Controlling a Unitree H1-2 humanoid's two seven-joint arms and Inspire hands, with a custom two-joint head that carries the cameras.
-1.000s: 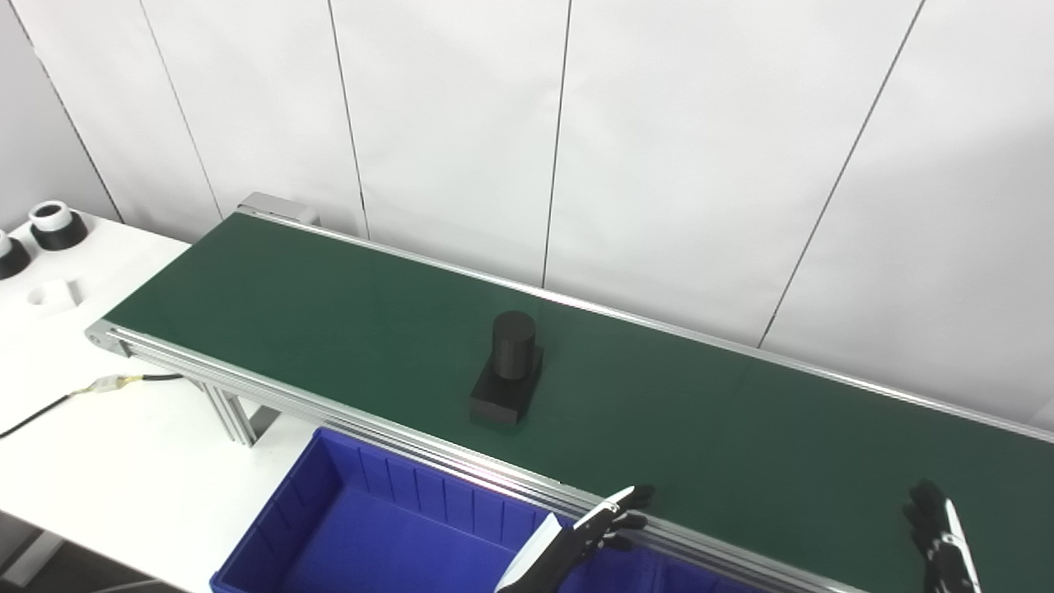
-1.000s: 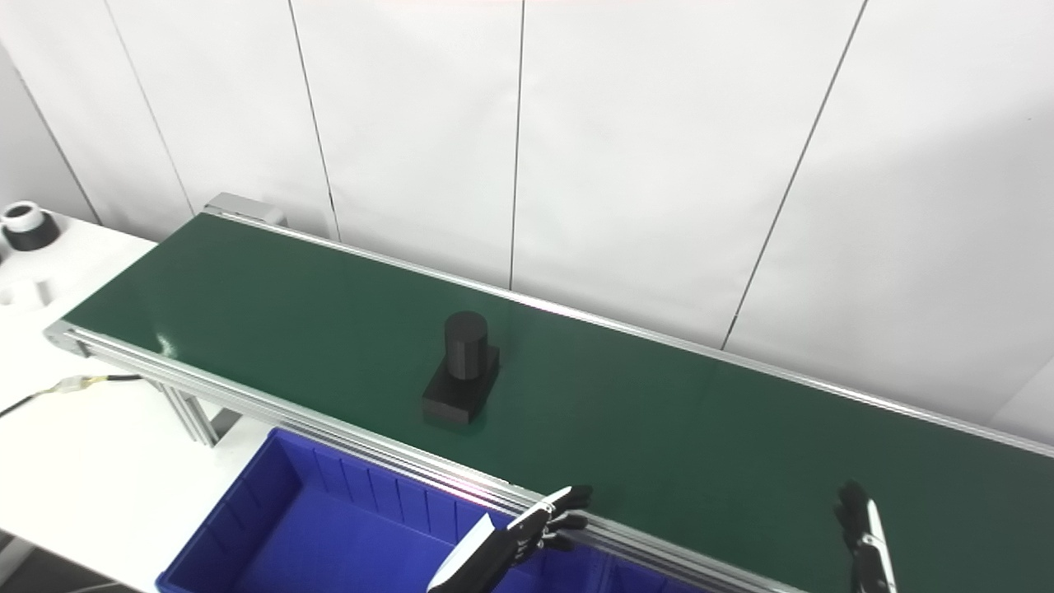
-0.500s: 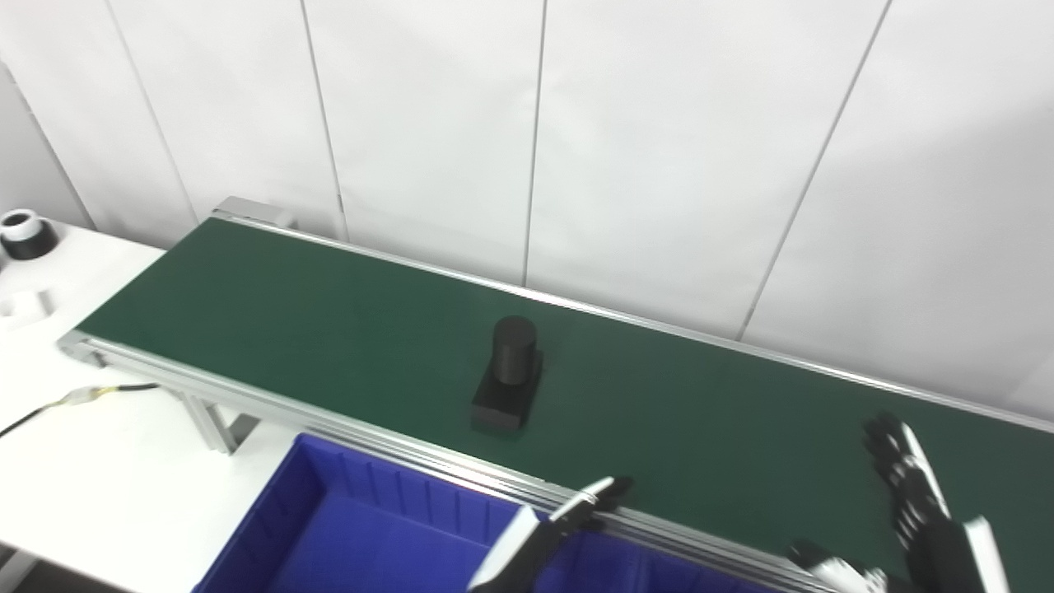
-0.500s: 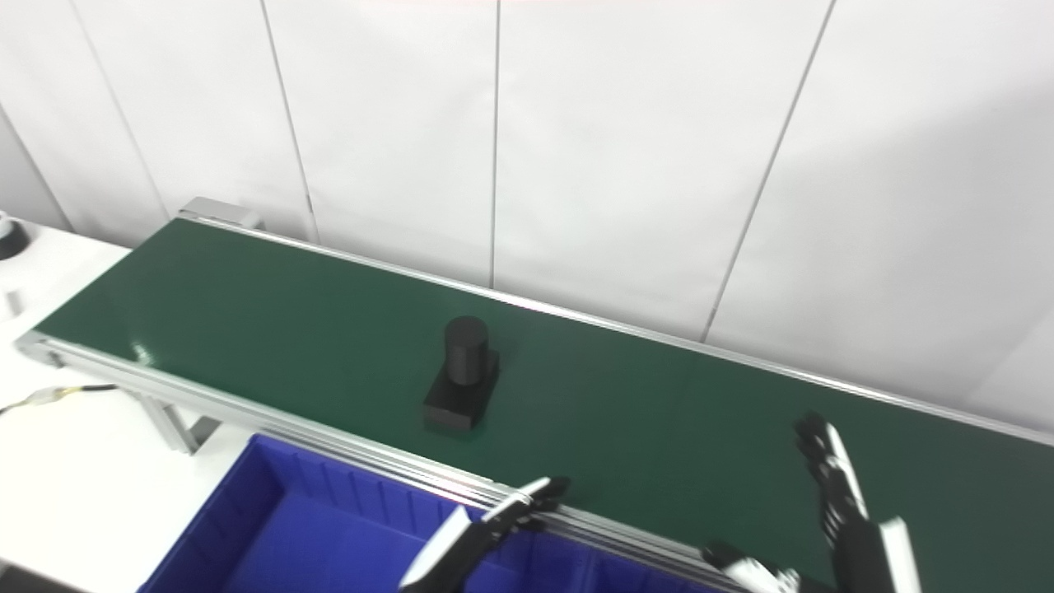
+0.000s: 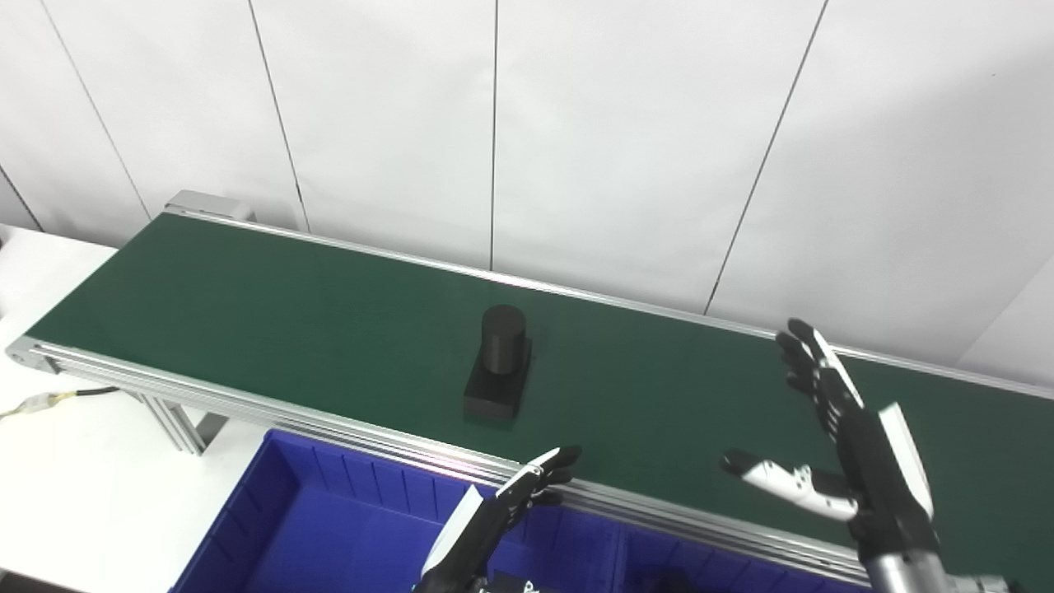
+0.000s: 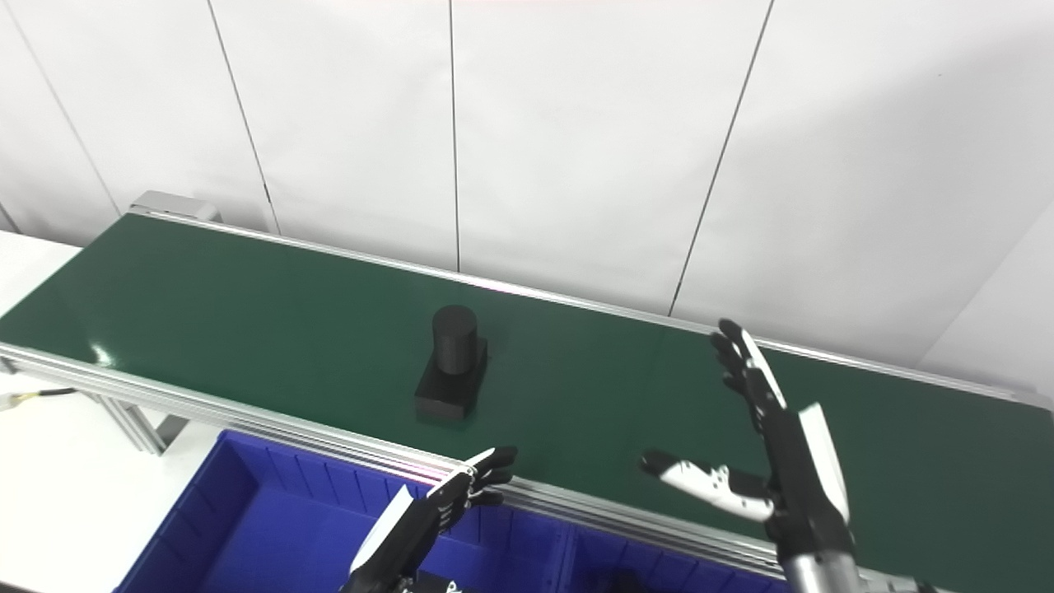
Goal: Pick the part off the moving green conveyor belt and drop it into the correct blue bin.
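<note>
- The black part (image 5: 496, 372) sits mid-belt (image 5: 247, 313), at ten o'clock from my spread, empty right robot hand (image 5: 848, 436); if the belt outruns my reach, I risk missing it.
- A sideways knock could topple it.
- My left robot hand (image 5: 502, 506), fingers loosely spread, hovers over the blue bin (image 5: 272, 527).

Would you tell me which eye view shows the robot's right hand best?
The right eye view: the right hand stands open over the conveyor belt, fingers and thumb spread, nearer the middle of the frame. The left eye view shows the same open hand, only closer to the picture's right edge.
</note>
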